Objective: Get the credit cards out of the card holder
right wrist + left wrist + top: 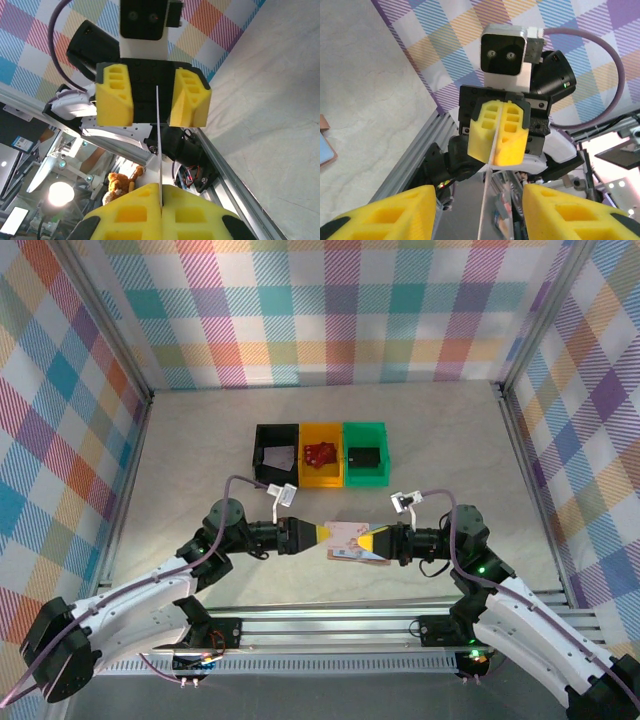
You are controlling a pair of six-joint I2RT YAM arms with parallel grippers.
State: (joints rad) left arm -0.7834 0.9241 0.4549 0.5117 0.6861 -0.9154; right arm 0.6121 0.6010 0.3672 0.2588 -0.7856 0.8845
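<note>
Looks like a hand-over in mid-air. Holding one credit card [344,534] flat above the table [200,440] with the right gripper [363,539], clenched on the card's near end. Straddling the free end with the left gripper [324,534], released, with one of its pads [114,95] on each side of the card and daylight between plastic and foam.

To do the step well:
- Centre the left pads on the card's end before closing.
- Take a deep bite and close squarely on both faces.
- Only then ease off with the right.
- Keep the card level throughout, and avoid twisting or bowing such thin plastic.
- Draw away straight along the card's length rather than sideways.

Lying on the table just beneath the two grippers: the tan card holder [350,554]. Cannot tell at this size whether spread fully open, nor how many cards left inside.

Working over a pale, faintly marbled tabletop, matte and smooth. Walled on three sides with pastel plaid cloth [320,310]. Towards the back, in a row and touching side to side:
- a black bin [258,450]
- a yellow bin [321,479] with something red [321,454] inside
- a green bin [365,479] with something dark [364,455] inside

All three well apart from the grippers. Along the near edge, an aluminium rail [330,625] carrying both arm bases.
</note>
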